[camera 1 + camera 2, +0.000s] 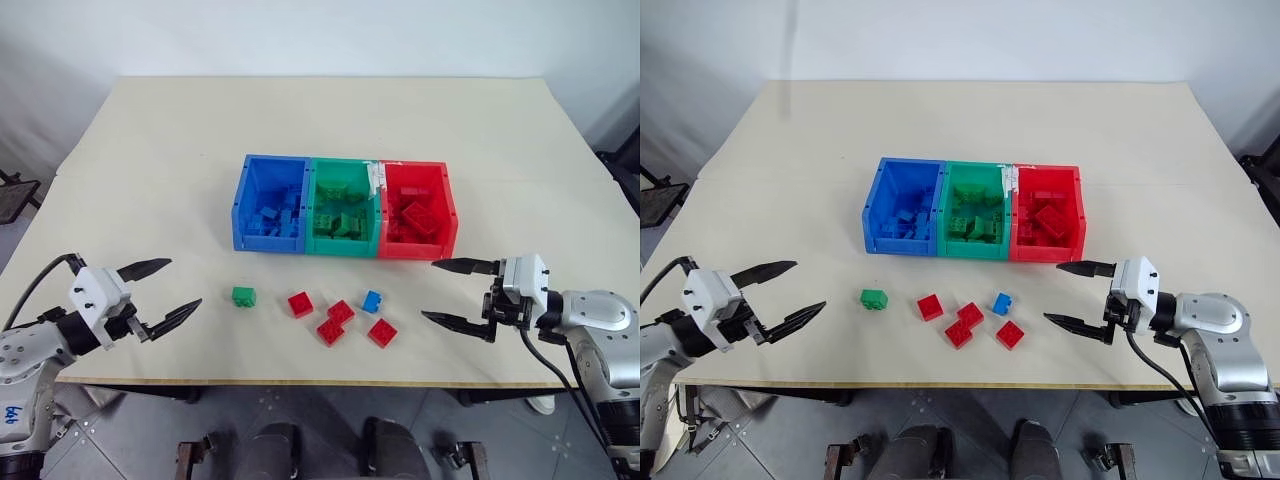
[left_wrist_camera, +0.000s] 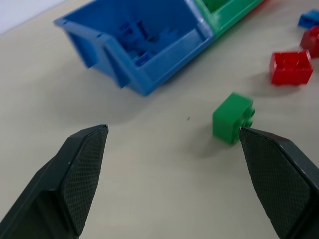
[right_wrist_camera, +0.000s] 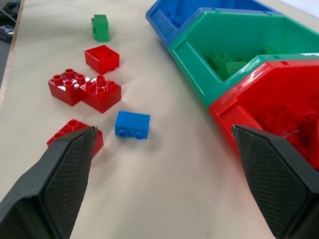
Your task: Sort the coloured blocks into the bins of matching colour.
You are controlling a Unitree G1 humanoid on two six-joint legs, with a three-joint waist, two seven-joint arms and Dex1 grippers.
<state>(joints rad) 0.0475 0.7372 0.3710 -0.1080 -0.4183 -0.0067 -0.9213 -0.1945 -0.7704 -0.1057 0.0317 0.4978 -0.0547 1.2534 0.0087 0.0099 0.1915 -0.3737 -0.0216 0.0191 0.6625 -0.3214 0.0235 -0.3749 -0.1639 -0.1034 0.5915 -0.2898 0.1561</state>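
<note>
Three joined bins stand mid-table: blue (image 1: 270, 203), green (image 1: 342, 207) and red (image 1: 417, 209), each holding bricks of its own colour. In front of them lie loose blocks: a green one (image 1: 242, 296), a blue one (image 1: 372, 300) and several red ones (image 1: 300, 304) (image 1: 341, 312) (image 1: 330, 331) (image 1: 382, 332). My left gripper (image 1: 160, 294) hovers open at the near left edge, pointing toward the green block (image 2: 233, 118), empty. Open and empty too, my right gripper (image 1: 462, 293) hangs at the near right, just below the red bin and right of the blocks (image 3: 132, 124).
The beige table (image 1: 330, 120) has bare room behind and beside the bins. Its front edge runs close below the loose blocks. White tape (image 1: 376, 178) marks the rim between the green and red bins.
</note>
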